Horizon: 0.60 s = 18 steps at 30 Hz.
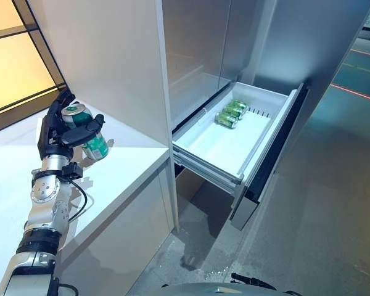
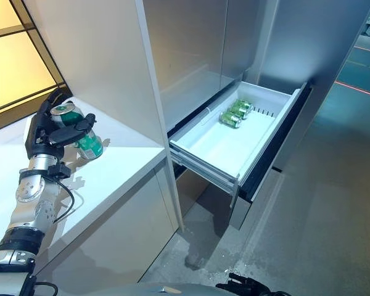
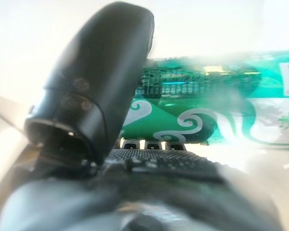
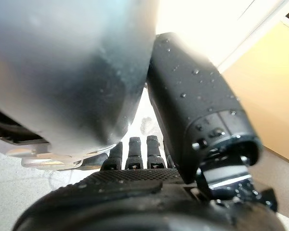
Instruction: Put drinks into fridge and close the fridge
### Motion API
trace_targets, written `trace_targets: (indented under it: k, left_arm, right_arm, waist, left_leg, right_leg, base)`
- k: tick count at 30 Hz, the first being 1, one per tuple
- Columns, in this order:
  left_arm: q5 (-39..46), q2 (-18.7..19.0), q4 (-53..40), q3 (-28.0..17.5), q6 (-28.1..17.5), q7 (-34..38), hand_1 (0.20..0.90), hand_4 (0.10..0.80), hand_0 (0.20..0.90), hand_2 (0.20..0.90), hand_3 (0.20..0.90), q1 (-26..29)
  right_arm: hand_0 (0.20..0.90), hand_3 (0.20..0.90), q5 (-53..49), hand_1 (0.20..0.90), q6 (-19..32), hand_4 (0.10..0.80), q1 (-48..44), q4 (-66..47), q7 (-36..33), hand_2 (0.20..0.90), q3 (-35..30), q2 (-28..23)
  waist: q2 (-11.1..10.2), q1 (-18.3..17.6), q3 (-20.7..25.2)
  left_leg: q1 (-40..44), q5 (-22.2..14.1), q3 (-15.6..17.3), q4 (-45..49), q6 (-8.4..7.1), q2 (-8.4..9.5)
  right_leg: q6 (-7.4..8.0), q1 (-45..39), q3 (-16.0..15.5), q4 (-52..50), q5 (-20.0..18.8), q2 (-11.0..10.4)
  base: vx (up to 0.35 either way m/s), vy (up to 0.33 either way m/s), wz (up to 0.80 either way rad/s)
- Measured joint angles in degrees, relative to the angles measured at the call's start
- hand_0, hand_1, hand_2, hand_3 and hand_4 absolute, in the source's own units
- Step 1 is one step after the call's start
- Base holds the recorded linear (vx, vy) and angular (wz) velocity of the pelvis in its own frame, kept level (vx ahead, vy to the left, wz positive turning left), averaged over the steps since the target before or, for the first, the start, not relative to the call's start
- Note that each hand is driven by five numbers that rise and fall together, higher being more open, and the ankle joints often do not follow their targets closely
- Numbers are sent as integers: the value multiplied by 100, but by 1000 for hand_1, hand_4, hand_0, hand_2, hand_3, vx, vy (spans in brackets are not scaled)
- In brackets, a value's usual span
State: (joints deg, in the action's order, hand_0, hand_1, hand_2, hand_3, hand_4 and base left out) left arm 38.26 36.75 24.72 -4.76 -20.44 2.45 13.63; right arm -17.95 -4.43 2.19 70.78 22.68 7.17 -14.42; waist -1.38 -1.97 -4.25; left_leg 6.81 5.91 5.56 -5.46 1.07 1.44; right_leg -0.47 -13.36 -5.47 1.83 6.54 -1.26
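Note:
My left hand (image 1: 54, 132) is open around a green drink can (image 1: 96, 147) over the white counter (image 1: 126, 166). The can is tilted, and I cannot tell if its base touches the counter. The thumb (image 3: 101, 82) lies across the can's side (image 3: 207, 101) in the left wrist view. The fridge's lower drawer (image 1: 217, 150) stands pulled out to the right of the counter, with green cans (image 1: 232, 113) lying at its far end. My right hand (image 4: 197, 110) shows in the right wrist view, relaxed and empty.
The fridge's tall steel doors (image 1: 197, 49) above the drawer are closed. A white wall panel (image 1: 105, 55) stands between the counter and the fridge. The drawer's dark front (image 1: 274, 154) juts out over the grey floor (image 1: 320, 216).

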Motion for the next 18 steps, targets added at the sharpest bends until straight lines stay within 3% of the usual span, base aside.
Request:
trace_targets:
  k: [18]
  left_arm:
    - [-2, 24, 1, 0, 31, 1, 900, 800, 900, 900, 900, 99]
  right_arm:
    - [900, 900, -4, 900, 40, 800, 2, 12, 2, 900, 1, 0]
  waist:
    - [0, -27, 0]
  left_leg:
    - [19, -1, 36, 0, 1, -4]
  right_leg:
    - [0, 1, 35, -16, 0, 0]
  base:
    - [0, 0, 0]
